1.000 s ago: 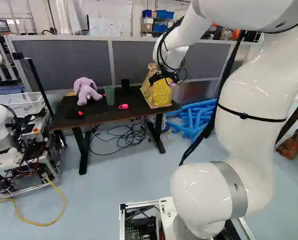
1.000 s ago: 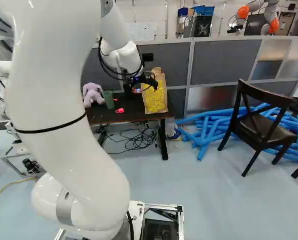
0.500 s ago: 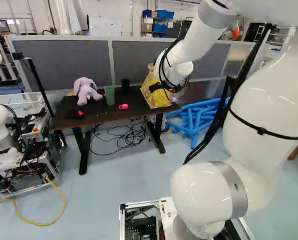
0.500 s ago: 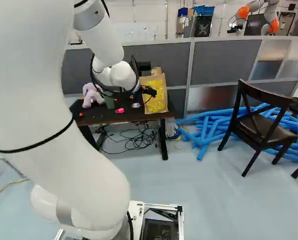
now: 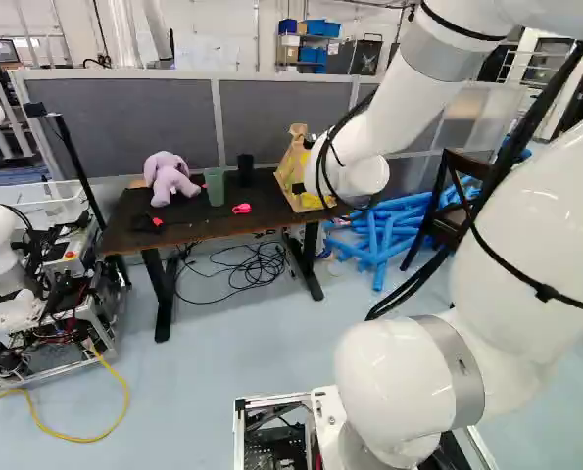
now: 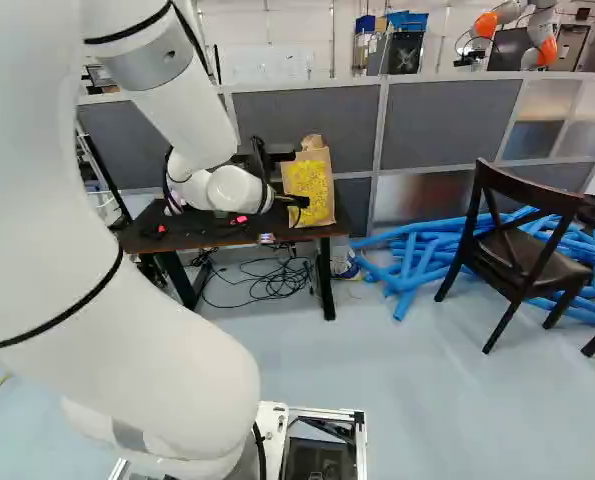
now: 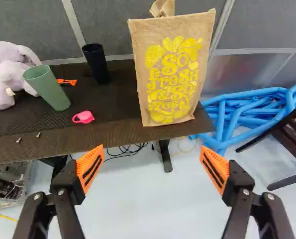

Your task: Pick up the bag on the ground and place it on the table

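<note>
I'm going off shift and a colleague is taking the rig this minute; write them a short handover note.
Claw: open, nothing between its fingers, facing the table and clear of the bag.
Bag: upright on the table, near its front edge, at the end by the blue tubes.
Done: the bag is on the table, not on the ground, and not gripped.
Left: probably only drawing the arm away and parking it; I'd go gently, as the bag looks soft and stands near the edge.

Bent white arm (image 5: 526, 274) back, lowered wrist (image 5: 360, 174) in both base views; uncovered dark wooden chair (image 5: 445, 217) in left one.
</note>
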You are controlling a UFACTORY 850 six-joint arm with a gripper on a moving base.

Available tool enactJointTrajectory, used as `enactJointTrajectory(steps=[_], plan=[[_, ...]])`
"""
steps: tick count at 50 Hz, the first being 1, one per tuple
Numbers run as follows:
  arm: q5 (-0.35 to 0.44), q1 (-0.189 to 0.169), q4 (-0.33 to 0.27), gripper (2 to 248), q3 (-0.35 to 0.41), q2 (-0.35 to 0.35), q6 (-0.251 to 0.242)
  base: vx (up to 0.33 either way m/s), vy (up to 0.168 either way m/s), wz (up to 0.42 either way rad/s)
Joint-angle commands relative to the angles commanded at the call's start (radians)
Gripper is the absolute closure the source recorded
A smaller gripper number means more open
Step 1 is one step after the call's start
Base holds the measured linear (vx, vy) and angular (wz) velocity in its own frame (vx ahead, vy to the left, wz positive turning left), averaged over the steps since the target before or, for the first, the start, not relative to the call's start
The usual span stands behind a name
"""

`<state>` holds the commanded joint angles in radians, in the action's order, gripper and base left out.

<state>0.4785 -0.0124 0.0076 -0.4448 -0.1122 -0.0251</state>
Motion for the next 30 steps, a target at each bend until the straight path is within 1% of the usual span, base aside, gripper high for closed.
enactJointTrajectory(steps=[11, 30], plan=[[0.098, 0.003, -0.002, 3, 0.089, -0.042, 0.006, 0.0, 0.0, 0.0], [0.232, 0.007, -0.004, 3, 0.211, -0.099, 0.015, 0.0, 0.0, 0.0]])
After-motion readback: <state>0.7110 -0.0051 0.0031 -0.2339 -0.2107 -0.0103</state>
